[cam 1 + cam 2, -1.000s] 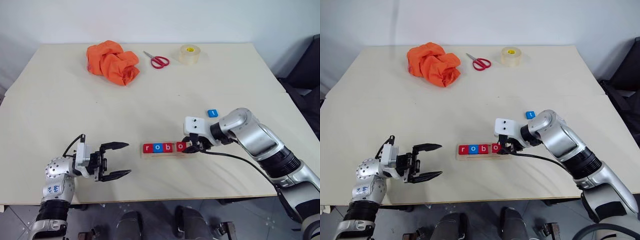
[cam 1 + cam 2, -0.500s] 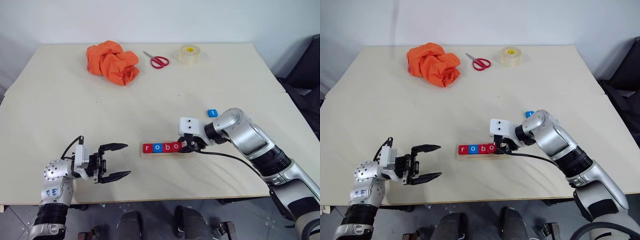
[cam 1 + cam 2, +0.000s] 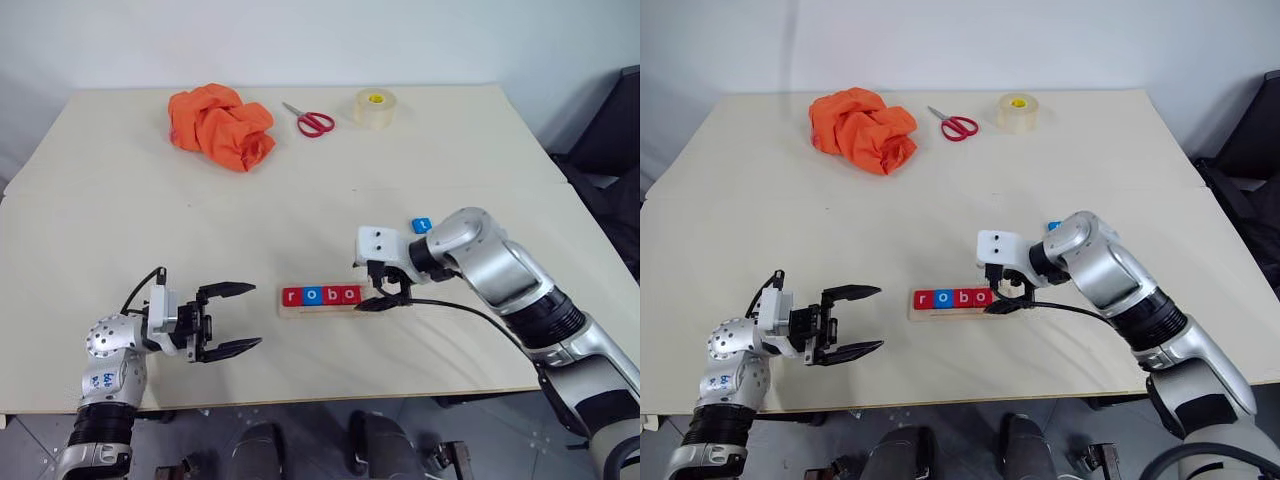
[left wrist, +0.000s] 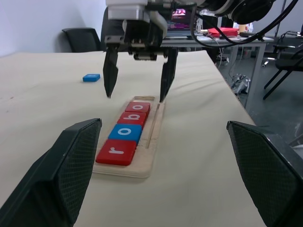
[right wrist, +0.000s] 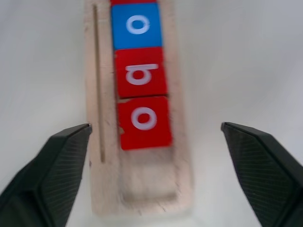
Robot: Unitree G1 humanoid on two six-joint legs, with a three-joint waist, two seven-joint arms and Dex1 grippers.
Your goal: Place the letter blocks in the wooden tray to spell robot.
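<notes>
On the table point(image 3: 120, 200), the wooden tray point(image 3: 322, 310) lies near the front edge with four letter blocks point(image 3: 321, 295) in it reading r, o, b, o, and the right gripper point(image 3: 385, 293) hangs over its right end, fingers spread, holding nothing. A blue block point(image 3: 421, 226) lies apart, farther back beside the right arm. The left gripper point(image 3: 234, 318) hovers wide apart to the tray's left, while an orange cloth point(image 3: 221, 124), red scissors point(image 3: 310, 120) and a tape roll point(image 3: 374, 107) sit along the far side.
</notes>
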